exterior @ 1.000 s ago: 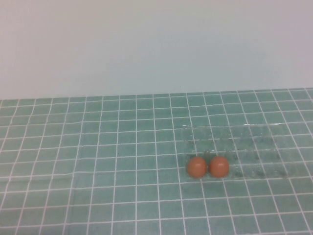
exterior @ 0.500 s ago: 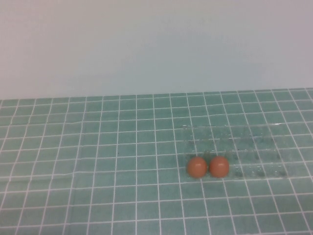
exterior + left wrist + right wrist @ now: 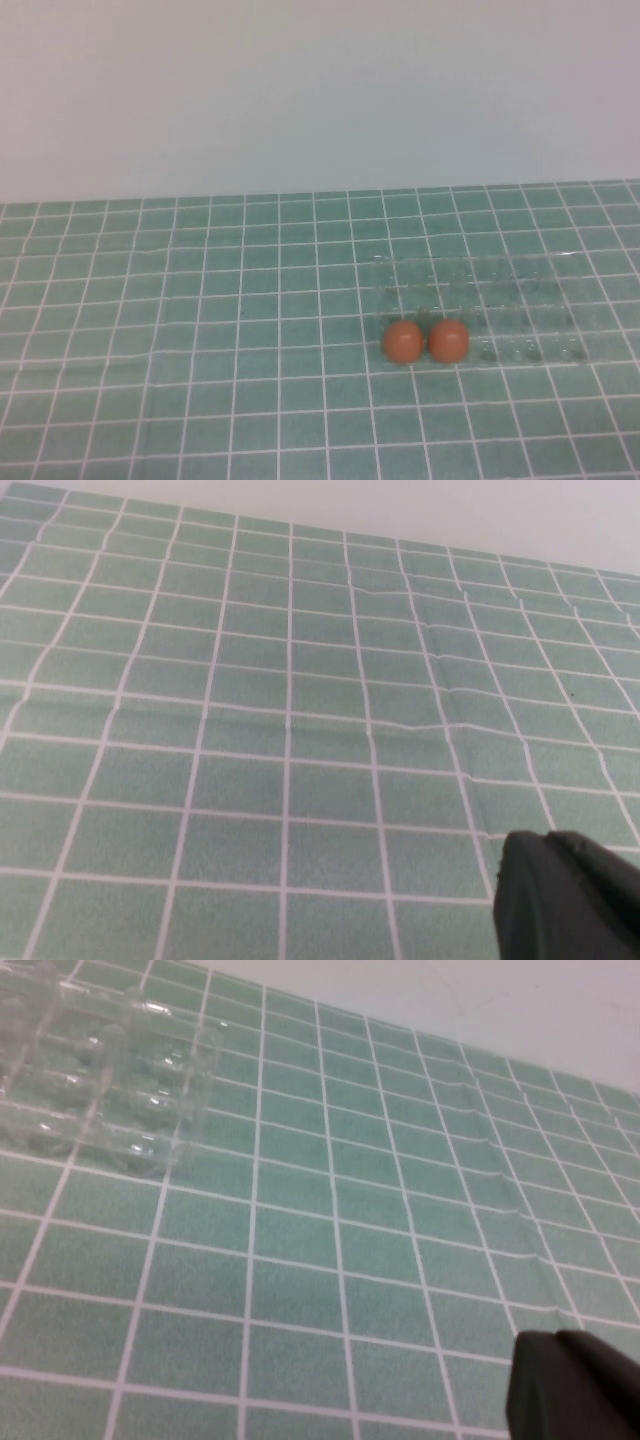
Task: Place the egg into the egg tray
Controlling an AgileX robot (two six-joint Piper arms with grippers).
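Two orange-brown eggs look alike and sit side by side in the high view, one on the left point(image 3: 403, 341) and one on the right point(image 3: 448, 340). They are at the near left corner of the clear egg tray point(image 3: 520, 300); I cannot tell whether they rest in its cups or just against it. The tray's end also shows in the right wrist view point(image 3: 100, 1070), with no eggs in that part. My left gripper point(image 3: 548, 852) hangs over bare cloth, its fingers pressed together and empty. My right gripper point(image 3: 553, 1348) is also shut and empty, away from the tray. Neither gripper shows in the high view.
A green cloth with a white grid point(image 3: 200, 330) covers the table and has slight creases. A plain pale wall point(image 3: 320, 90) stands behind the table's far edge.
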